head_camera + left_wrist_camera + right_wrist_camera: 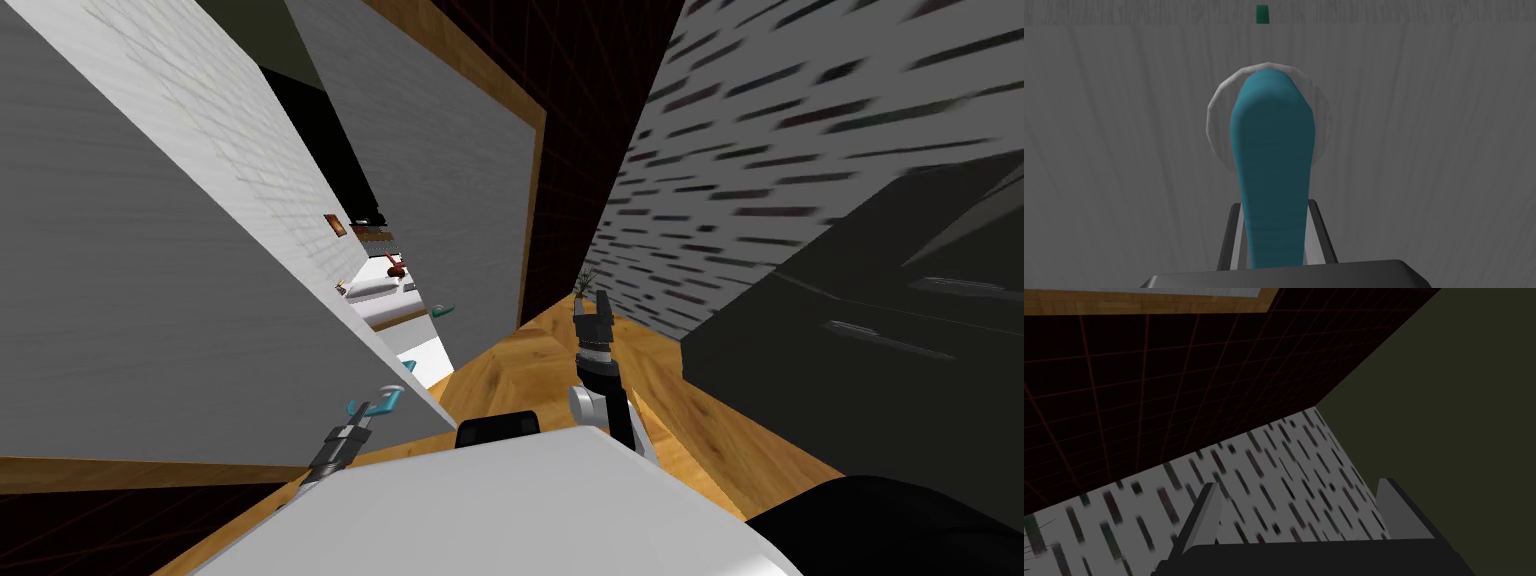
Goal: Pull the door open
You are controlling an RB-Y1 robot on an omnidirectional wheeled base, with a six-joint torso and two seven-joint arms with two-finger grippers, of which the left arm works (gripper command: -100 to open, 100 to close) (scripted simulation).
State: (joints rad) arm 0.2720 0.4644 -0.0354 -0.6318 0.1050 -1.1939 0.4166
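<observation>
The left gripper point(365, 410) point(1274, 205) had its two fingers clamped on the sides of one teal lever handle point(388, 400) point(1274, 165), mounted on a round white plate point(1216, 115) on the grey door point(150, 330) point(1424, 150), low at the robot's left. A second teal handle point(445, 310) showed on a farther door point(450, 170). The right gripper point(592, 305) point(1299, 483) hung apart above the wood floor point(520, 370), its two fingers spread wide

Dark-boxed pincer point(1299, 482), grey blade fingers point(1204, 518)

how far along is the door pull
Done: the left gripper has its fingers shut on the teal handle of the grey door. In hand: the pull; a lit gap past the door's edge suggests it is partly open. Left: more swing, then release, I'd judge. The right gripper hangs open, idle, over the wood floor.
</observation>
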